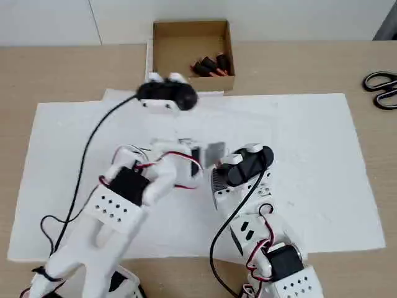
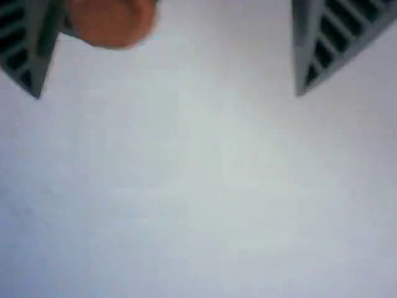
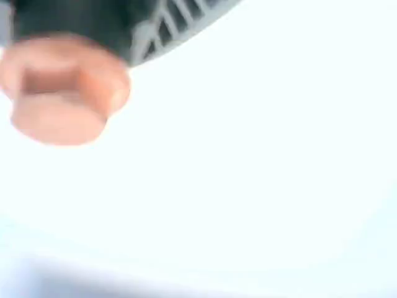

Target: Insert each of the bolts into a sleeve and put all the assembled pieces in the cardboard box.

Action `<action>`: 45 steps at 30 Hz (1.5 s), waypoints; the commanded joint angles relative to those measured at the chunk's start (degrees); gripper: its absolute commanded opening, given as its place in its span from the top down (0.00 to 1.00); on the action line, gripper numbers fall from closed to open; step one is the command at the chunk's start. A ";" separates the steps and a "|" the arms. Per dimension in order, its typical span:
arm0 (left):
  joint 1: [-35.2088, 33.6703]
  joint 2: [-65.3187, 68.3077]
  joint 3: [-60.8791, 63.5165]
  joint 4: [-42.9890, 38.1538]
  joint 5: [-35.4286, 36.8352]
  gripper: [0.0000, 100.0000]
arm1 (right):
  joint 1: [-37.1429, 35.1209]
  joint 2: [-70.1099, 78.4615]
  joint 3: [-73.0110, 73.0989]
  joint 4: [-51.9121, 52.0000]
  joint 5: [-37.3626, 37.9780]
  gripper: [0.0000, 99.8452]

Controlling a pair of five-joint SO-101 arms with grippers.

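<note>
Hard to see first. In the high view both arms meet mid-sheet. Wrists, motors and cables cover the grip zone, so from above can't tell what's held. A black cam module (image 1: 167, 94) w/ cable overlaps the box's near corner.

Left gripper (image 2: 167, 94): fingers (image 2: 316, 43) spread wide, an orange bolt head btwn them. Only the tips are in frame. The bolt head (image 2: 111, 22) sits just beside one finger, cut off at the edge.

Right gripper (image 3: 118, 46): pinching a dark sleeve (image 3: 68, 15) w/ an orange bolt (image 3: 65, 93) in it, hex head sticking out, held over the paper. One ribbed finger visible, the other hidden. Sleeve mostly out of frame.

Box (image 1: 191, 25): open top, at the paper's far edge. Done pieces (image 1: 211, 65) lie in its near right corner, dark w/ orange ends, bunched together. Count unclear.

Surface: white paper (image 1: 310, 143), slightly wrinkled, on a light wood table (image 1: 56, 68). Scissors (image 1: 381, 89) on bare wood at the right, well apart from the arms, cut off by the frame. Pale wall (image 1: 49, 22) behind the table.
</note>
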 commanded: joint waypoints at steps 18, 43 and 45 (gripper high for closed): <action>-25.76 -1.93 -2.86 11.69 -23.03 0.75 | 17.45 14.55 -32.62 1.36 1.85 1.00; -25.93 -1.67 -2.51 13.89 -23.03 0.75 | 11.12 137.27 -153.49 14.29 6.95 1.00; -25.93 -1.85 -2.51 14.86 -23.12 0.75 | 10.68 143.25 -159.30 14.11 7.03 1.00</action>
